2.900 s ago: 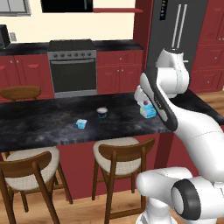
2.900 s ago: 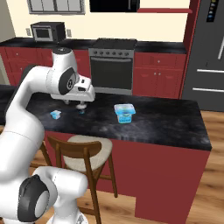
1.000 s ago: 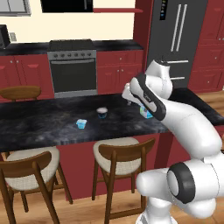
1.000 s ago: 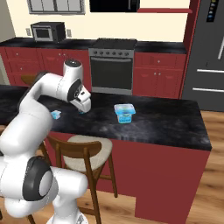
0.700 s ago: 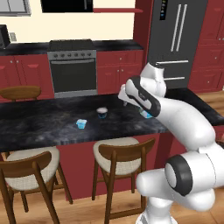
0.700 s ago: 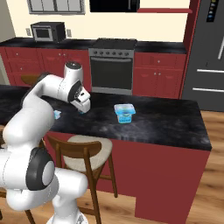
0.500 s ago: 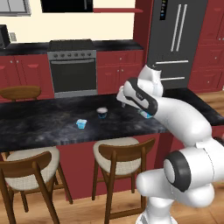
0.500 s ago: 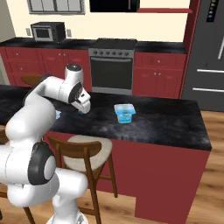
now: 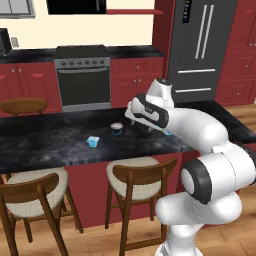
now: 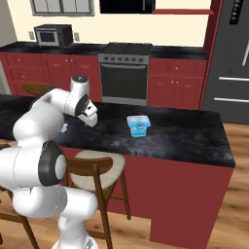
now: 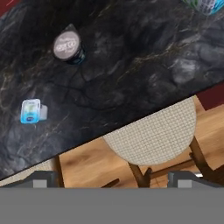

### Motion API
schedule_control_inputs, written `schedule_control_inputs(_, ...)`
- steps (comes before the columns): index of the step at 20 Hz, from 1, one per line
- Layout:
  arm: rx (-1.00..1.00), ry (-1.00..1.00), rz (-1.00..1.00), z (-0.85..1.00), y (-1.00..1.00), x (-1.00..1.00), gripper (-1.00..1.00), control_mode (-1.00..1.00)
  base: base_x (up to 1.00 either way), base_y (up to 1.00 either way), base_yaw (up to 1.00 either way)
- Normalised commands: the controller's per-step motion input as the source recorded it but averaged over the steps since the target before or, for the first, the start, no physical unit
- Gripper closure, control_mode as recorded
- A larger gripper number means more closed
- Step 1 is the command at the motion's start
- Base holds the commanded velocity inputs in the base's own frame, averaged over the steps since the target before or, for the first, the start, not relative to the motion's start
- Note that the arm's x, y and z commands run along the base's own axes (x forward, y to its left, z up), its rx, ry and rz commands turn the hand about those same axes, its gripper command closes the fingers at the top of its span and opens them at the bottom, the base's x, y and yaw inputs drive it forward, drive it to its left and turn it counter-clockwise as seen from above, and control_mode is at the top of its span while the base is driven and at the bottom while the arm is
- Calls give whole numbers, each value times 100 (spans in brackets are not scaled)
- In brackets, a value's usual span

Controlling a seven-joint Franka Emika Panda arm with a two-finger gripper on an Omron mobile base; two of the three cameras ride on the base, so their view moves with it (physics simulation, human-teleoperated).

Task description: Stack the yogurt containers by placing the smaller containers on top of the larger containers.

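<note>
1. Broadly, the black counter (image 9: 60, 142) carried all three task items, with the white arm (image 9: 190, 122) reaching low across it from the near side.
2. Boxy pack (image 10: 138, 125): pale blue and white, standing alone on the counter, well apart from both cups; only a corner of it showed at the top edge of the hand view.
3. Dark cup (image 11: 68, 46): round, teal-sided with a pale top, upright on the counter near the gripper (image 9: 131, 116); nothing was on it or touching it.
4. Light-blue tub (image 11: 29, 111): the smallest item, lying further along the counter from the dark cup, apart from it and nearer the counter's front edge.
5. Risk, as judged: the hand camera looked past the counter edge at a stool seat (image 11: 153, 133), so the gripper seemed off-line from either cup; a descent from that pose could have missed or knocked the dark cup over.
6. Risk, as judged: the tub sat close to the front edge, and a sideways nudge could have sent it to the floor.
7. Risk, as judged: the pack's top is a small landing area, and an off-centre release could have tipped a cup off it.
8. Jaws: spread fully wide, holding nothing and touching nothing; the fingertips (image 11: 43, 178) showed only as two dark stubs with bare space between.
</note>
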Motion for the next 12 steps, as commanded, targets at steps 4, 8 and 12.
schedule_control_inputs(4, 0, 0, 0, -8, 7, 14, -100, -100, 0, 0, 0)
schedule_control_inputs(8, 0, 0, 0, -6, 2, 18, -100, -100, 0, 0, 0)
schedule_control_inputs(12, 0, 0, 0, -10, 4, 26, -100, -100, 0, 0, 0)
